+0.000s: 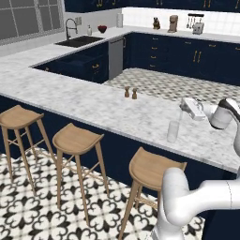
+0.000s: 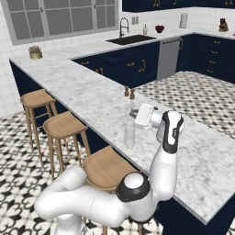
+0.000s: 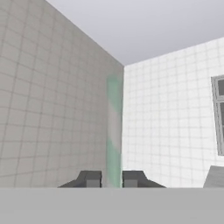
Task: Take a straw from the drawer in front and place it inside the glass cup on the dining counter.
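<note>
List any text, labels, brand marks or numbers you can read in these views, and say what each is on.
None: no readable text, label, brand or number in any view.
The glass cup, the two brown shakers and the dining counter are unmarked.
The small appliances on the back worktop are too small to check.

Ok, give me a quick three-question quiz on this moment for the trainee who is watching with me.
1. True or false: the jaws are closed on the straw.
2. Where does the glass cup stand? A: on the dining counter. B: on the floor. C: on the worktop with the sink.
3. Fill in: the number of wooden stools lined along the dining counter in the left base view is ____.

Key: 1 true; 2 A; 3 three.
</note>
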